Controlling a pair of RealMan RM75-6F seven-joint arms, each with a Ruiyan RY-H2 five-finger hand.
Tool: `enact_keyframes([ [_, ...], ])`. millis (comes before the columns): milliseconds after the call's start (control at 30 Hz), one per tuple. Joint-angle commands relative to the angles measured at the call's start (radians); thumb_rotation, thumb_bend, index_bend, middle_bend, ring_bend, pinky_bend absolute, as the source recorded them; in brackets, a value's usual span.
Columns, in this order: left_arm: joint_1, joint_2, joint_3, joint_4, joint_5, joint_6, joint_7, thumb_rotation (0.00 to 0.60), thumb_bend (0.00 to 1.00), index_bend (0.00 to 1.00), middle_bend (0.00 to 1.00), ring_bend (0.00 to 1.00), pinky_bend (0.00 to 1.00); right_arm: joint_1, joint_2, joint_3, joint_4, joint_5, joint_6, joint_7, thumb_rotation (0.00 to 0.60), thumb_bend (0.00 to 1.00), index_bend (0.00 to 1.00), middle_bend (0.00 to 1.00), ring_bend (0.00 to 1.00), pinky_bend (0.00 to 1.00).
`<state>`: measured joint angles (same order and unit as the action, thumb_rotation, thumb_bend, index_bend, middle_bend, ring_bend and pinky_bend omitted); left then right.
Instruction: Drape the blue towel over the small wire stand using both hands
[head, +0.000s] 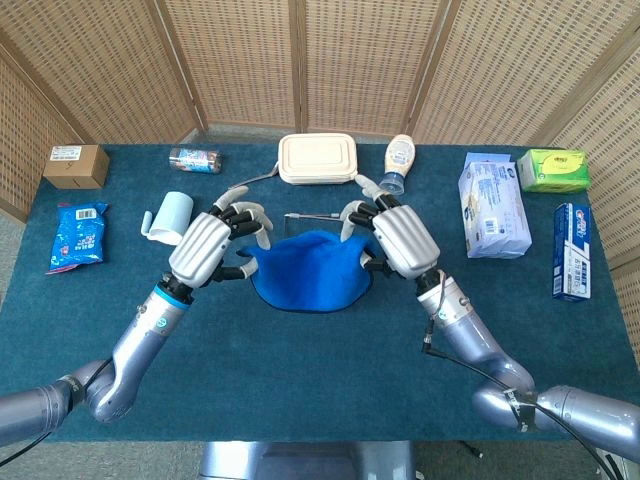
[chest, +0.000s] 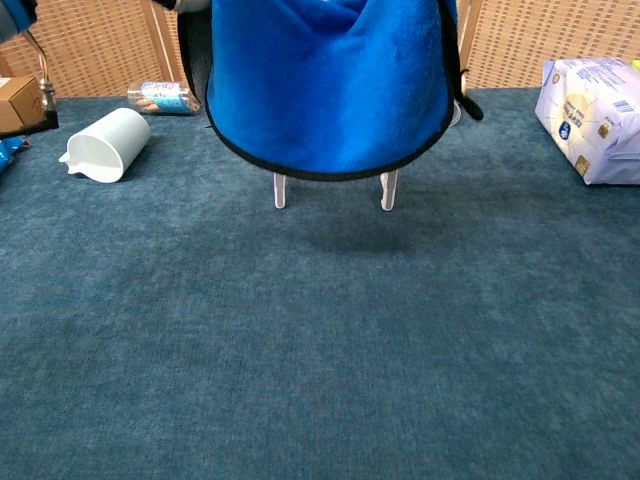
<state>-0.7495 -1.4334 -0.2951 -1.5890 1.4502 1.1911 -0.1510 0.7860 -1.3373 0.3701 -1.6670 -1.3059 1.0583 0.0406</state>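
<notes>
1. The left hand (head: 205, 246) and the right hand (head: 400, 238) each grip an upper corner of the blue towel (head: 305, 270), fingers closed on the cloth.
2. The towel hangs in the air between them, just in front of the wire stand (head: 318, 216); in the chest view its hem hides all but the stand's feet.
3. This looks like the carry-over step: lifted, not yet draped.
4. Next, both hands should probably carry the top edge past the stand's bar, lower together, then let go.
</notes>
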Motion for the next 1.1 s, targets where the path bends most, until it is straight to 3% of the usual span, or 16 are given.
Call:
enact_keyframes([
  [33, -0.011, -0.002, -0.016, 0.004, -0.016, -0.007, -0.009, 0.6, 0.51, 0.81, 0.44, 0.3, 0.12, 0.012, 0.004, 0.011, 0.013, 0.016, -0.011, 0.002, 0.6, 0.45, 1.0, 0.39, 0.03, 0.2],
  [667, -0.11, -0.053, -0.117, 0.155, -0.094, -0.043, -0.059, 0.6, 0.5, 0.82, 0.44, 0.3, 0.12, 0.097, -0.015, 0.08, 0.138, 0.117, -0.065, 0.021, 0.6, 0.45, 1.0, 0.4, 0.03, 0.2],
  [1100, -0.166, -0.092, -0.143, 0.27, -0.147, -0.085, -0.088, 0.6, 0.5, 0.82, 0.44, 0.3, 0.11, 0.157, -0.049, 0.095, 0.239, 0.18, -0.104, -0.009, 0.6, 0.44, 1.0, 0.4, 0.03, 0.2],
])
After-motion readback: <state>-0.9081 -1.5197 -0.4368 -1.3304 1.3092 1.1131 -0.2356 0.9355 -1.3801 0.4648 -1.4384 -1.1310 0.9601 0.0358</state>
